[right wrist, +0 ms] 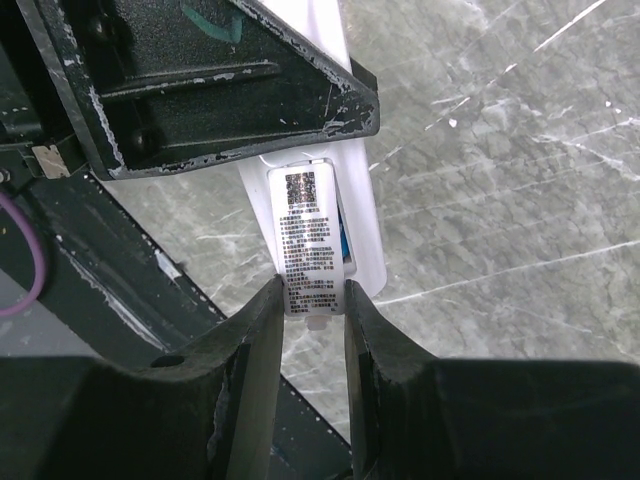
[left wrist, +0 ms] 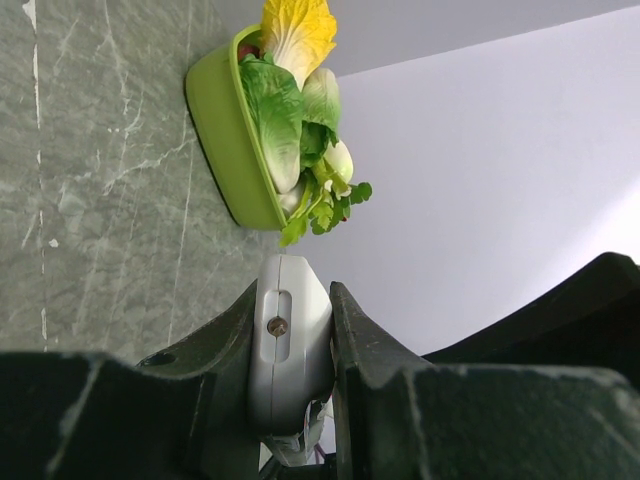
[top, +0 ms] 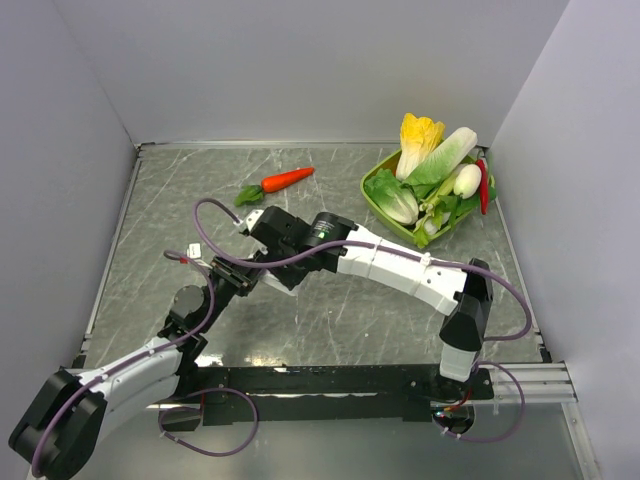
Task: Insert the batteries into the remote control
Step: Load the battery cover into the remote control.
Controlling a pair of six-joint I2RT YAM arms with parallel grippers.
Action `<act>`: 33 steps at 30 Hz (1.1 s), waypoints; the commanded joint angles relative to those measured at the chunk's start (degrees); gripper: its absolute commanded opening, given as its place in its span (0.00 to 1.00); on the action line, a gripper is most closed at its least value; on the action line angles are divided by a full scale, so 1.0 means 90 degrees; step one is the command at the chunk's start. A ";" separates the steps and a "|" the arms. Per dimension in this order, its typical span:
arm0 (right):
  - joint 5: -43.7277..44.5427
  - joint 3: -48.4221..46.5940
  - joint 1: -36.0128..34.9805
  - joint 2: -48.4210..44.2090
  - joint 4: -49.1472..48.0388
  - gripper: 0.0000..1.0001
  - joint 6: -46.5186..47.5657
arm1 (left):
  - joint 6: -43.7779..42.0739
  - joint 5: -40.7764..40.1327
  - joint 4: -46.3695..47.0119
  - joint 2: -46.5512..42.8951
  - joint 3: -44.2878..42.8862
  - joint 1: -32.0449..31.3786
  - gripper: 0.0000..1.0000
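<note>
White remote control sits clamped in barely-parted left pincer.

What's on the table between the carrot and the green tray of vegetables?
Nothing. In the top external view, the stretch of marble table between the carrot and the green tray is bare.

Light: bright, soft and even, coming from above; the white wall nearly washes out in the left wrist view.
Shadows: faint, blurred-edged patches on the marble table under the arms, towards its near edge.
Glare: mild, a paler sheen towards the table's near edge.
Focus: the left gripper and right gripper loom dark and soft close to the lens; the remote control is fairly sharp; the print on the battery cover is crisp but too small to read.
</note>
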State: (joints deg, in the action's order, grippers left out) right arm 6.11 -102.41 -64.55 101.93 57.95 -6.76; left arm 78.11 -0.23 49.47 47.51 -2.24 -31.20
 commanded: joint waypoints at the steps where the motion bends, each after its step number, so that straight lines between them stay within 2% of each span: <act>1: -0.0063 -0.0573 0.0063 0.0236 0.0416 0.00 -0.0030 | -0.0221 0.0152 0.0489 -0.0132 0.1059 -0.0029 0.01; 10: -0.0318 -0.0994 0.0102 0.0491 0.0953 0.00 -0.0273 | -0.0456 0.0162 0.0538 -0.0190 0.1011 -0.0078 0.01; 33: -0.0190 -0.0351 0.0239 -0.0231 0.0144 0.00 -0.0499 | -0.1208 0.0113 0.0421 -0.0317 0.0679 -0.0537 0.01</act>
State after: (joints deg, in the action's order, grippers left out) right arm 2.15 -107.15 -63.22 104.14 64.69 -10.79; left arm 68.14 -1.39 49.06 45.15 -2.24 -34.76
